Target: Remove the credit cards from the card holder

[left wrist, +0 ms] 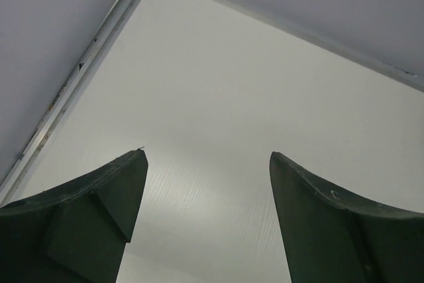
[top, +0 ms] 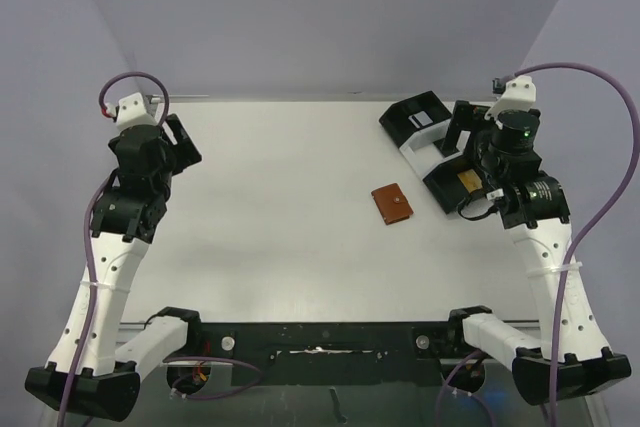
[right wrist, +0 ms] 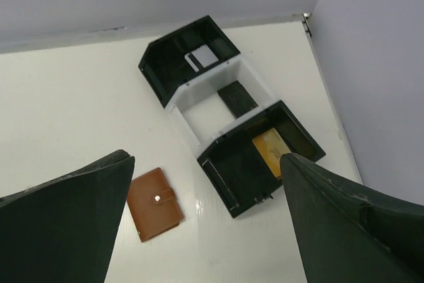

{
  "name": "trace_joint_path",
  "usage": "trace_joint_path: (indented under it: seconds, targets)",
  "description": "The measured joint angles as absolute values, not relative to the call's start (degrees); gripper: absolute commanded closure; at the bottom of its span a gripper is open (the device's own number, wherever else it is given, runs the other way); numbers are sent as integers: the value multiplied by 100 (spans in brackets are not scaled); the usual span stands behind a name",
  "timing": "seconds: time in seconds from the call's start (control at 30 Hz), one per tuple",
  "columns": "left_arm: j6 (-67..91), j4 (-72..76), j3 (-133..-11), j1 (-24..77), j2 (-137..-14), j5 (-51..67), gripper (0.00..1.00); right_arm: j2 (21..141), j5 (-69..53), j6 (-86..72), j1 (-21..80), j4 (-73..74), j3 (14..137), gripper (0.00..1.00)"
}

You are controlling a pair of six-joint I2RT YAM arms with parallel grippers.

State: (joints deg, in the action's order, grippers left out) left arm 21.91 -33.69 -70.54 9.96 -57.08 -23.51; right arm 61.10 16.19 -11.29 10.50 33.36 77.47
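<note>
The right claw [right wrist: 205, 157] fills the bottom of its wrist view, spread wide and holding nothing, above the black-and-white tray [right wrist: 180, 118]. The brown card holder [right wrist: 155, 203] lies closed on the white table [top: 280, 177] at lower left, near the tray but not touching it. The left claw [left wrist: 207, 152] is open too, and empty.

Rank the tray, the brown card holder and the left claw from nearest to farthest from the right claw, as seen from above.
1. tray: directly under the right gripper, on the table's right side.
2. card holder: mid-table, just left of the tray.
3. left gripper: far across, near the table's left edge.
</note>
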Motion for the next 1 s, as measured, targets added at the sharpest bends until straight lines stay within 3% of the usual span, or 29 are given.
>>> trace_joint_path:
  seconds: [0.17,0.33,0.57,1.0]
  targets:
    - [2349,-3332,-6484,993,-5586,-2165,25,5769,1015,-1295,381,3544,7203,2]
    - [2486,-3253,-5857,965,-5398,-1741,13,5507,285,-1507,-220,3741,6556,2]
    - [2617,-3015,-4958,893,-5004,-895,7,5682,-757,-1809,-676,3837,5819,3]
    - [2499,-2368,-4174,847,-4786,246,6,7747,-1002,-2134,427,3747,5798,24]
